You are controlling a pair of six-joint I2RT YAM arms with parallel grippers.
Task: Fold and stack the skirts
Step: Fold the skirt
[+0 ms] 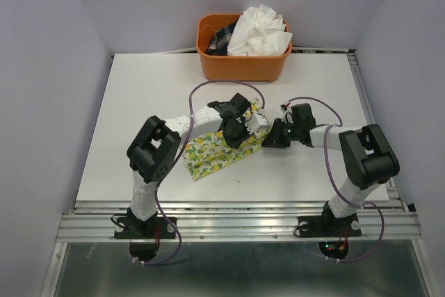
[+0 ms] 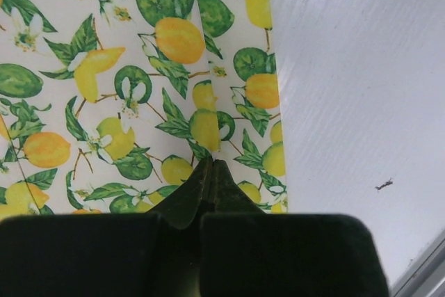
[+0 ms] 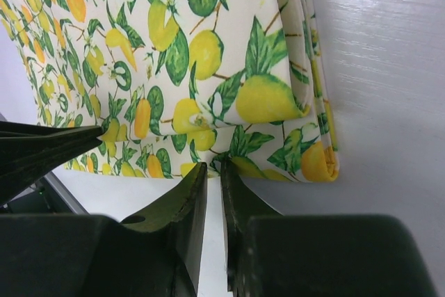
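Note:
The lemon-print skirt (image 1: 212, 149) lies folded in a strip on the white table, running from the middle toward the front left. My left gripper (image 1: 240, 129) is over it, right of its middle. In the left wrist view its jaws (image 2: 212, 165) are shut with the tips down on the print (image 2: 139, 88), where a crease runs into them. My right gripper (image 1: 271, 138) is at the skirt's right end. Its jaws (image 3: 214, 168) are almost together, pinching the edge of the folded layers (image 3: 208, 53). The plain white crinkly skirt (image 1: 261, 31) lies bunched in the orange basket (image 1: 240, 67).
The basket stands at the back middle of the table (image 1: 139, 102) and also holds a dark cloth (image 1: 221, 38). Purple cables loop over both arms. A metal rail (image 1: 236, 222) runs along the table's front edge. A small dark speck (image 2: 384, 184) lies on the table beside the skirt.

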